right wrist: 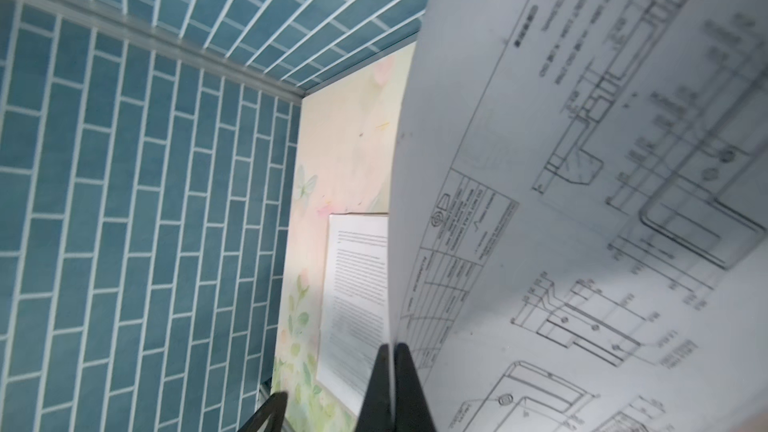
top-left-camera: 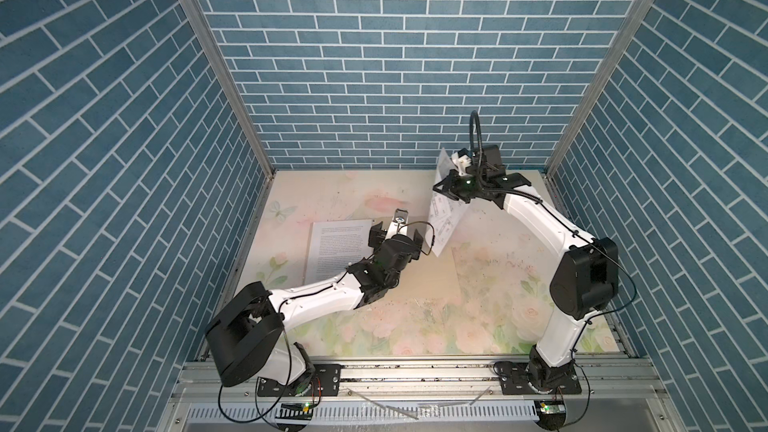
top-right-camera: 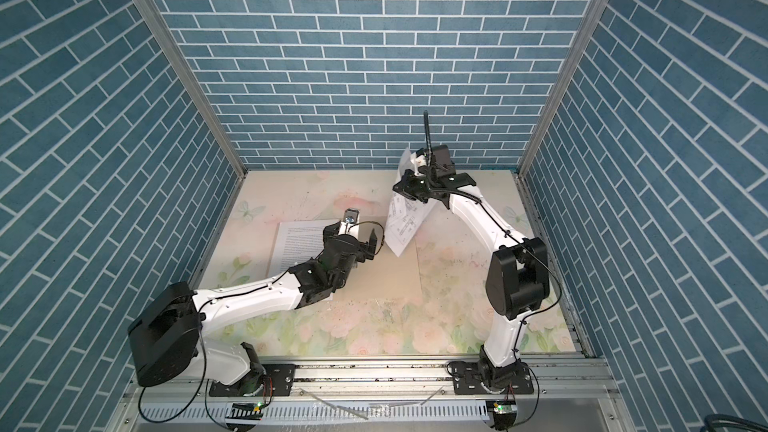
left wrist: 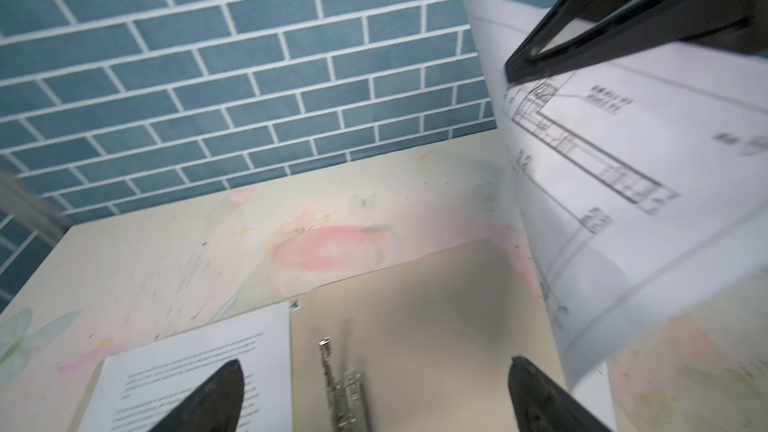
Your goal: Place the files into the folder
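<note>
Both top views are showing the white text-filled paper sheet lying on the open tan cardboard folder while the right gripper, jaws clamped on the white line-drawing sheet, is holding it aloft unfiled and the left gripper, jaws apart, is hovering empty.

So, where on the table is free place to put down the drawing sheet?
The folder's right half is bare, between the metal clip and the floral table. Around the clip it is crowded: the open left hand hovers there, the text sheet beside it.
</note>
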Robot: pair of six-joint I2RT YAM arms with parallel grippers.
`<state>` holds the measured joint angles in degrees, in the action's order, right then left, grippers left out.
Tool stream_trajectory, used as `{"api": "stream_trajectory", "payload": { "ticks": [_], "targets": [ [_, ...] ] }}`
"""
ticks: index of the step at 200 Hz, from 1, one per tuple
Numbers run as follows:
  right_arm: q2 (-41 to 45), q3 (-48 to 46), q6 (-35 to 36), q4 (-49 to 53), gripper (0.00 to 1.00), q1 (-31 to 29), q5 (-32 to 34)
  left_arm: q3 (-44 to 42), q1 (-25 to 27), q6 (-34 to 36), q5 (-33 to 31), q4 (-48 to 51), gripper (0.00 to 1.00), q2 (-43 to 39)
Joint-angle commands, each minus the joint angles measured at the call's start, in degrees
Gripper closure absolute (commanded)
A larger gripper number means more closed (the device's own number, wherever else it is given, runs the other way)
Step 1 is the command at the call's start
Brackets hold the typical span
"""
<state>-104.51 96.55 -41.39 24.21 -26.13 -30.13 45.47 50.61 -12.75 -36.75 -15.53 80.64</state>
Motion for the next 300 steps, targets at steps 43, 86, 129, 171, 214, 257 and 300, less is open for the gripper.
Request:
{"api": "stream_trajectory", "payload": {
  "ticks": [43, 86, 129, 171, 214, 257, 300],
  "targets": [
    [14.2, -13.1, -7.4, -9.8, 1.00, 0.6, 0.3, -7.6, -12.1, -11.7, 9.7, 9.3, 0.00, -8.8],
    [18.3, -41.9, -14.6, -25.1, 1.00, 2.1, 5.2, -8.5, -13.9, -12.8, 12.8, 11.7, 0.00, -7.9],
    [13.4, -53.5, -19.1, -34.8, 1.00, 2.1, 6.9, -8.3, -14.7, -12.8, 14.5, 14.3, 0.00, -6.9],
    [11.3, -54.5, -18.6, -35.2, 1.00, 2.2, 6.1, -9.5, -15.1, -13.6, 16.6, 14.4, 0.00, -6.8],
    [9.7, -54.5, -19.6, -35.9, 1.00, 2.0, 4.3, -9.8, -15.2, -13.9, 17.3, 14.6, 0.00, -6.8],
    [8.8, -54.4, -23.2, -36.3, 1.00, 2.2, 1.7, -9.7, -15.2, -14.0, 18.3, 14.6, 0.00, -5.5],
    [10.4, -52.9, -24.4, -35.3, 1.00, 4.3, -0.3, -9.9, -15.2, -13.9, 19.2, 14.3, 0.00, -3.9]
  ]
}}
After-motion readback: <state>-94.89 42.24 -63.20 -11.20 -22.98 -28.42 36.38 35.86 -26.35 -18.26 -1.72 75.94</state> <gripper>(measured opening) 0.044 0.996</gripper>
